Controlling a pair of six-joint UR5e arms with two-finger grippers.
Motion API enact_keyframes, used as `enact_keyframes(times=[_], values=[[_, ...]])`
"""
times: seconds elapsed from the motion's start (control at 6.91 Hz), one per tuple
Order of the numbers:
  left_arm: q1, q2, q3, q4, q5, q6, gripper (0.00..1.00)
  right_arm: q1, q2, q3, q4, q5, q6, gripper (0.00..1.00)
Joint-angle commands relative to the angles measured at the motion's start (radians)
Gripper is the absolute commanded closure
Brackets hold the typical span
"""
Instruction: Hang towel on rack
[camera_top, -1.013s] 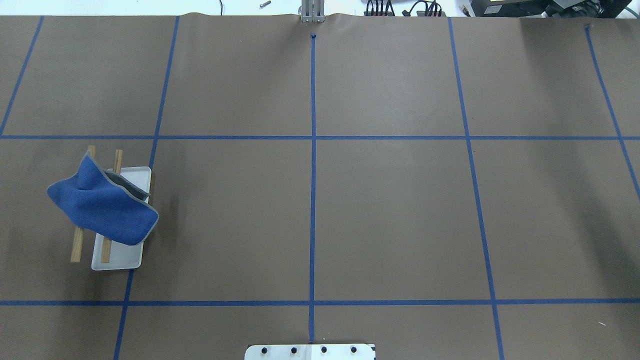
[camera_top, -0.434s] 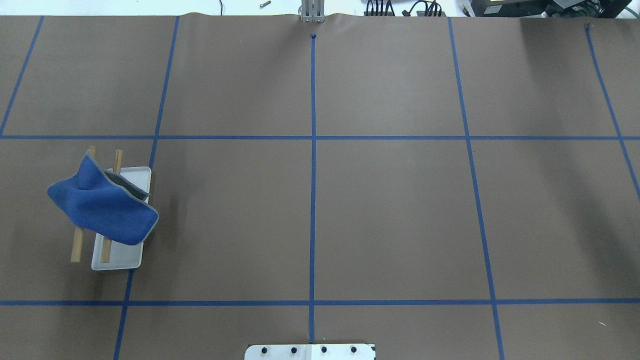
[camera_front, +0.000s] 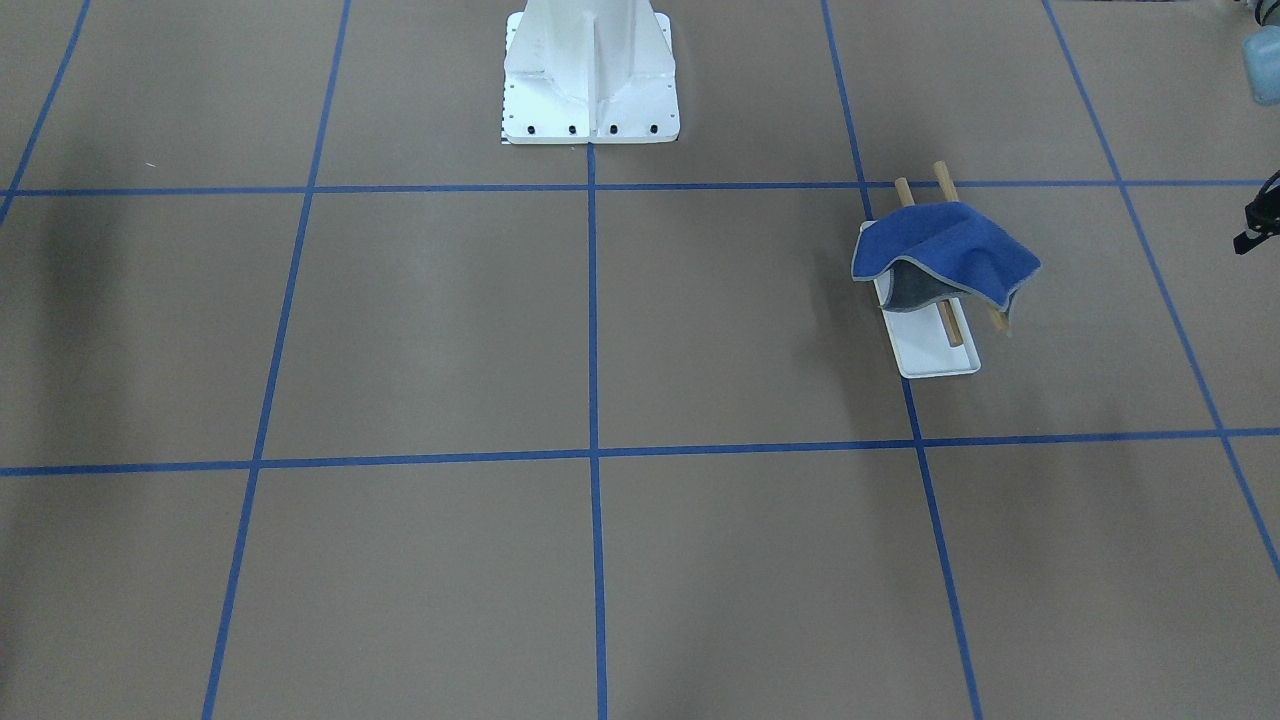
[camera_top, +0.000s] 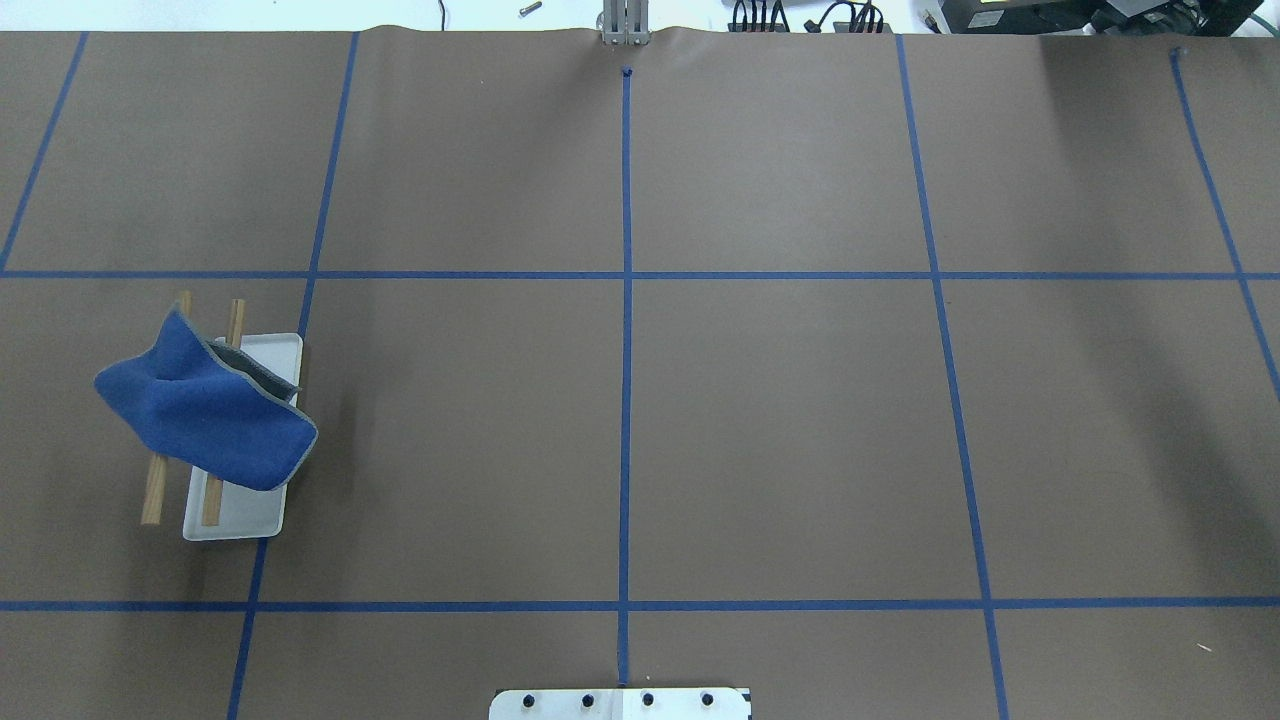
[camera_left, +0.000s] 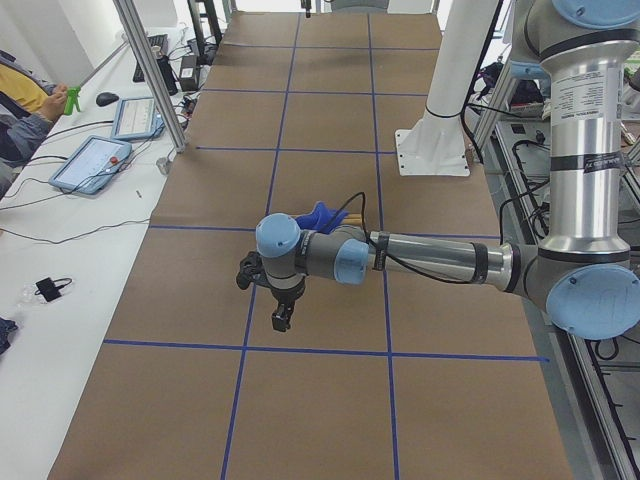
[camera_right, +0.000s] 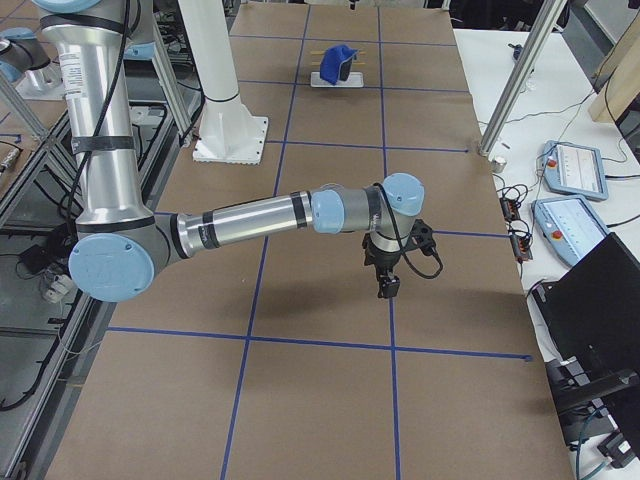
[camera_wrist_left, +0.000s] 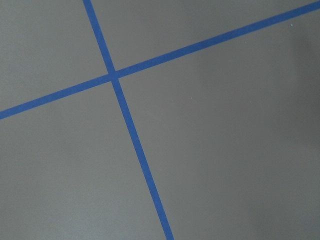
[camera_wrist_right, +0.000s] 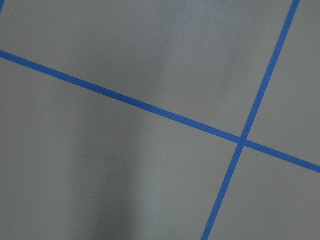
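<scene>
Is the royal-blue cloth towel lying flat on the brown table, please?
No, the towel drapes over the wooden dowels of the white-based rack.

You're looking at a brown surface (camera_top: 780, 430) marked with a blue tape grid (camera_top: 626, 350). A white bolted pedestal (camera_front: 590, 80) stands at the end of its centre line. Two tablets (camera_left: 90, 163) lie on the white side bench (camera_left: 40, 330), near an aluminium post (camera_left: 150, 70).

Brown table cover (camera_top: 780, 430) w/ blue tape grid (camera_top: 626, 400); white bench (camera_left: 40, 340) alongside, tablets (camera_left: 92, 163), metal post (camera_left: 150, 70).
</scene>
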Motion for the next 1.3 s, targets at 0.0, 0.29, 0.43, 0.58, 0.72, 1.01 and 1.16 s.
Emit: enact_keyframes(times=[0.0, 0.29, 0.43, 0.58, 0.72, 1.01, 1.16], values=[[0.000, -0.011, -0.033, -0.001, 0.001, -0.032, 0.02, 0.000, 0.001, 0.010, -0.002, 0.004, 0.011, 0.00], [0.000, -0.008, -0.042, -0.004, -0.008, -0.032, 0.02, 0.000, -0.007, 0.028, -0.002, 0.022, 0.014, 0.00], [-0.001, 0.000, -0.039, -0.005, -0.009, -0.029, 0.02, 0.000, -0.007, 0.034, -0.002, 0.037, 0.015, 0.00], [0.000, -0.002, -0.036, -0.005, -0.009, -0.027, 0.02, 0.008, -0.013, 0.036, -0.002, 0.057, 0.015, 0.00], [-0.001, -0.002, -0.042, -0.005, -0.009, -0.029, 0.02, 0.008, -0.019, 0.041, -0.002, 0.065, 0.017, 0.00], [-0.001, 0.003, -0.056, -0.004, -0.009, -0.030, 0.02, 0.008, -0.019, 0.044, -0.002, 0.091, 0.017, 0.00], [0.000, 0.000, -0.053, -0.005, -0.009, -0.032, 0.02, 0.008, -0.013, 0.032, -0.002, 0.090, 0.019, 0.00]])
